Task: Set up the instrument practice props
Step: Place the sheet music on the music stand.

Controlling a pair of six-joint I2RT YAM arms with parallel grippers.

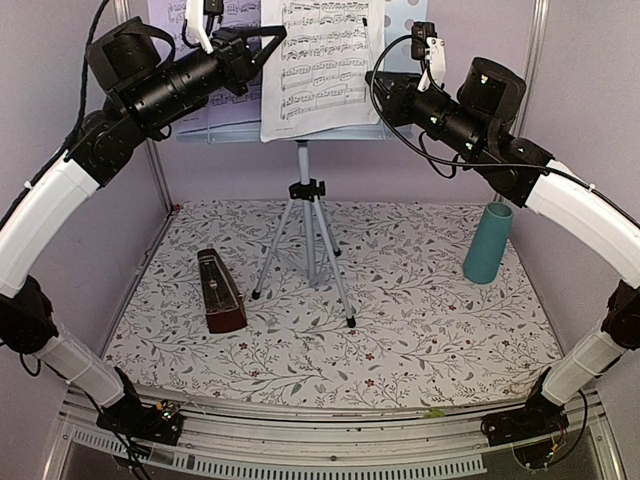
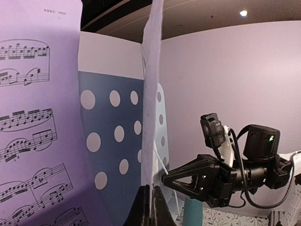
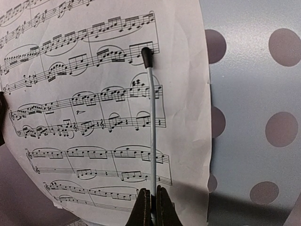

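Observation:
The pale-blue perforated music stand [image 1: 303, 160] stands at the back on silver tripod legs [image 1: 308, 245]. A white sheet-music page [image 1: 320, 65] rests on its desk, with a lilac page [image 1: 190, 70] to its left. My left gripper [image 1: 274, 38] is shut on the white page's left edge, seen edge-on [image 2: 153, 94] between the fingers [image 2: 142, 209]. My right gripper [image 1: 373, 80] is shut on the stand's thin silver page-holder wire [image 3: 151, 132], which lies across the page [image 3: 94, 117]. The dark-red-brown pyramid metronome [image 1: 220, 292] sits upright on the table, left of the tripod.
A teal cup [image 1: 488, 243] stands at the right of the floral table cover [image 1: 420, 320]. Lilac walls close in the back and sides. The white sheet-music page fills most of the right wrist view, with the stand's spotted desk [image 3: 254, 117] at its right, and the right gripper [image 2: 188, 181] shows in the left wrist view.

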